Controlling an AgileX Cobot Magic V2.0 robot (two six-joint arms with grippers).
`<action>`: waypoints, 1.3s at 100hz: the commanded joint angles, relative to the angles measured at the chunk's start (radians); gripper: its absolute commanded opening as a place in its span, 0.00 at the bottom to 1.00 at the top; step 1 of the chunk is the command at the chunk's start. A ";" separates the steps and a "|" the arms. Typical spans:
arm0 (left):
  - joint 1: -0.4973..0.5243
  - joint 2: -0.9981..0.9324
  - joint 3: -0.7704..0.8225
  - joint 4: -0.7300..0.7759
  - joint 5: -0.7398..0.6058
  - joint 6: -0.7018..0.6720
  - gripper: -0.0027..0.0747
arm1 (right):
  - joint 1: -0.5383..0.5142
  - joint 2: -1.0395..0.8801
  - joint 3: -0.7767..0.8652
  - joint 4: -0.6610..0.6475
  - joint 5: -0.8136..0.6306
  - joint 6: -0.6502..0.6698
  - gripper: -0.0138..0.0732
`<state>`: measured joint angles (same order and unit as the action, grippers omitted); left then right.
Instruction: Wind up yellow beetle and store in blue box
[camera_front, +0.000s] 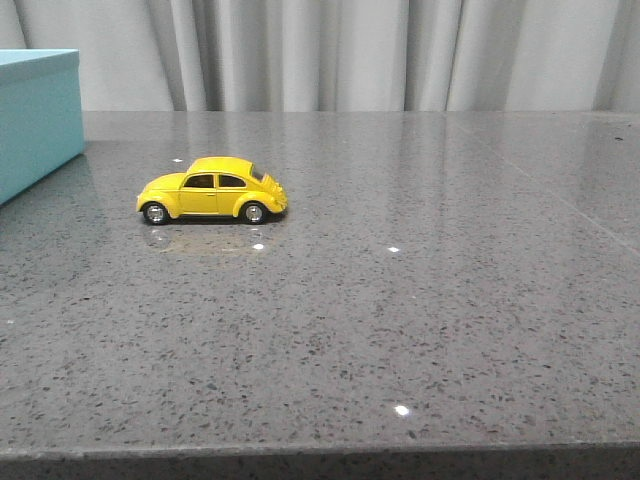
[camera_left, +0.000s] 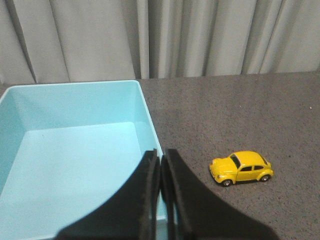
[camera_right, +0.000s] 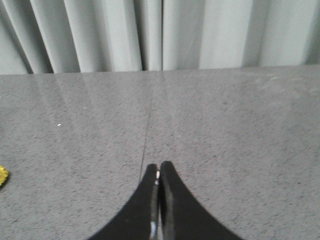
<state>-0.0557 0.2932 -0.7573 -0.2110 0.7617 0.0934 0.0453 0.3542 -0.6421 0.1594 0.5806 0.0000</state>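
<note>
The yellow beetle (camera_front: 212, 190) stands on its wheels on the grey table, left of centre, side-on in the front view. It also shows in the left wrist view (camera_left: 241, 168) and as a yellow sliver at the edge of the right wrist view (camera_right: 2, 176). The blue box (camera_front: 35, 118) stands at the far left; the left wrist view shows it open and empty (camera_left: 70, 150). My left gripper (camera_left: 160, 152) is shut and empty, over the box's near corner. My right gripper (camera_right: 159, 165) is shut and empty above bare table. Neither gripper shows in the front view.
The grey speckled table (camera_front: 400, 300) reaches back to a grey curtain (camera_front: 350, 50). Its front edge runs along the bottom of the front view. A thin seam (camera_right: 149, 120) crosses the tabletop ahead of my right gripper.
</note>
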 joint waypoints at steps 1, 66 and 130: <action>-0.008 0.074 -0.073 -0.023 -0.003 -0.002 0.01 | -0.005 0.053 -0.059 0.048 -0.026 0.000 0.08; -0.008 0.248 -0.133 -0.023 0.100 -0.002 0.28 | -0.005 0.112 -0.086 0.117 0.010 -0.014 0.29; -0.008 0.248 -0.133 -0.023 0.099 -0.002 0.66 | 0.023 0.112 -0.086 0.115 -0.069 -0.036 0.83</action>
<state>-0.0557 0.5290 -0.8559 -0.2125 0.9256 0.0934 0.0474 0.4527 -0.6909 0.2627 0.6112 -0.0053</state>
